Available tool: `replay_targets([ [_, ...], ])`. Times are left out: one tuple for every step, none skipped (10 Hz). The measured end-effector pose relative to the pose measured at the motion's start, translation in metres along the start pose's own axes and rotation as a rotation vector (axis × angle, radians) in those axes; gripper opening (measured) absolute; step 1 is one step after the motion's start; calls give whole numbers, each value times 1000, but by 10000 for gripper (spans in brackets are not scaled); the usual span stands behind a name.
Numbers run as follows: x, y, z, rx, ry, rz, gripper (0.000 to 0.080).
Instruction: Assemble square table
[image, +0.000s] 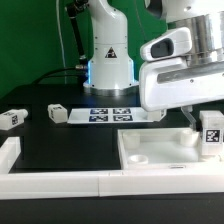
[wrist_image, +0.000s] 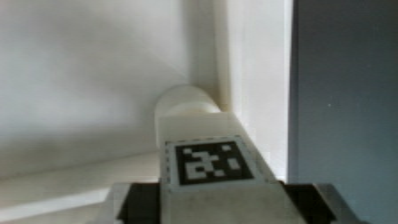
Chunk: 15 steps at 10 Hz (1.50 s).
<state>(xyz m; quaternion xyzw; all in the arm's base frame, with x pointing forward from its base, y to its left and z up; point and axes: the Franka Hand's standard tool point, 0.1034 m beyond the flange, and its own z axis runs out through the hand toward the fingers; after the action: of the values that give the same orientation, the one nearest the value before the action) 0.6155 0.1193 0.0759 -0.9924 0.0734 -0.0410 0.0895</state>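
One tabletop (image: 160, 150) lies on the worktop (image: 60, 140) at the exterior view's right, in front of one marker board (image: 110, 114). We count four legs: two loose legs (image: 56, 113) (image: 12, 118) lie well apart from it toward the exterior view's left, and a third at the marker board's right edge. The gripper (wrist_image: 214, 203) is clamped on the fourth leg (image: 210, 135), upright at the tabletop's right corner. We judge this the leg-fitting step; next, seat its tip in the corner and twist.

A robotics lab: robot arm (image: 108, 55), black table (image: 60, 140) and tagged marker board (image: 108, 114).
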Motion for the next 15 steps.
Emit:
replay_targets([
  [0, 0, 0, 4, -1, 61, 299],
  [0, 1, 0, 7, -1, 140, 299],
  [0, 1, 0, 11, -3, 193, 299],
  [-1, 1, 1, 5, -7, 368, 298],
  [-3, 0, 1, 5, -25, 574, 297],
  [-5, -1, 3, 24, -41, 792, 297],
  [-8, -6, 5, 45, -63, 1003, 296],
  [-7, -7, 7, 76, -79, 1142, 296],
  [-5, -7, 7, 96, -84, 1209, 296],
  [-5, -8, 7, 107, -95, 1285, 296],
  [-5, -9, 7, 107, -97, 1297, 296],
  [-5, -9, 7, 108, -95, 1274, 294],
  [-4, -8, 6, 108, -85, 1177, 407],
  [-3, -6, 4, 112, -71, 1027, 543],
  [-2, -3, 3, 99, -62, 818, 627],
])
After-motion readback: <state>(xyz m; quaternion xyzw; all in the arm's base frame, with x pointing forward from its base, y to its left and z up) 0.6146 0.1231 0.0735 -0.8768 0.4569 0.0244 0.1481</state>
